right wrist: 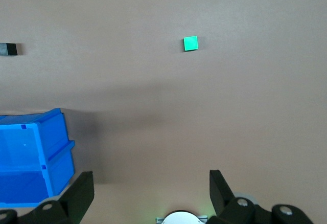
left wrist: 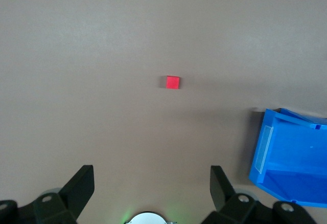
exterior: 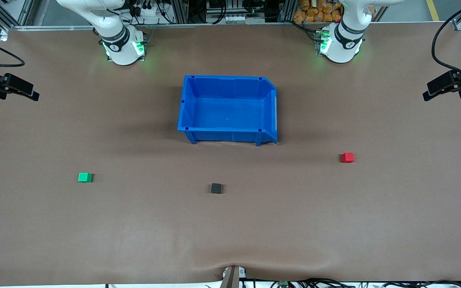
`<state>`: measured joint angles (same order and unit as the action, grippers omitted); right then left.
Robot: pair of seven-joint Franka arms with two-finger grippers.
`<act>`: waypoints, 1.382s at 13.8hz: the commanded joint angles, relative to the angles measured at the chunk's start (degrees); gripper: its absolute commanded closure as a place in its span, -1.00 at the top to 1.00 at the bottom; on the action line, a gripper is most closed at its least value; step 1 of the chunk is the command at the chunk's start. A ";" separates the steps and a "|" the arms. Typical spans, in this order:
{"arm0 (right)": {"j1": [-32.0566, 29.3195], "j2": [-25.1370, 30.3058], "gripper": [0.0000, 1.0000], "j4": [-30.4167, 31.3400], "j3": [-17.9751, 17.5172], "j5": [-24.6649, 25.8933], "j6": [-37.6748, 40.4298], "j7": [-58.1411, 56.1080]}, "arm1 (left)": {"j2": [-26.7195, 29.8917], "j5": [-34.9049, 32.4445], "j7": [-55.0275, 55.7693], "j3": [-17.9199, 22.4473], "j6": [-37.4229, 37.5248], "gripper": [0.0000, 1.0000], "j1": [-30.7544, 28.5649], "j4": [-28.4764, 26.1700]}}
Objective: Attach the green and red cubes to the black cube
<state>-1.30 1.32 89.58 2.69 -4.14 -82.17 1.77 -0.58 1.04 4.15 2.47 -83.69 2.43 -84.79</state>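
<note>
The black cube sits on the brown table, nearer to the front camera than the blue bin. The green cube lies toward the right arm's end of the table and the red cube toward the left arm's end. All three stand well apart. My left gripper is open and empty, high over the table, with the red cube far below it. My right gripper is open and empty, also high up, with the green cube and the black cube below. Both grippers show in the front view.
An empty blue bin stands mid-table between the arm bases and the cubes; it also shows in the left wrist view and the right wrist view. My black grippers stick in at both table ends.
</note>
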 commanded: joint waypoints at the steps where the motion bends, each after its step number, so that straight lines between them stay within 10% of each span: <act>1: 0.07 1.23 1.00 0.43 0.04 -0.87 -0.18 -0.18 | -0.30 0.19 -0.10 0.08 -0.16 1.00 0.03 0.67; 19: -0.01 1.14 1.00 -2.39 0.12 -3.07 -0.18 -0.27 | -11.71 0.01 -0.01 0.96 0.02 1.00 -1.02 2.96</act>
<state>-1.29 1.72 86.80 2.67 -6.59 -82.45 1.76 -9.40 1.04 4.16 3.31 -84.28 1.40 -83.34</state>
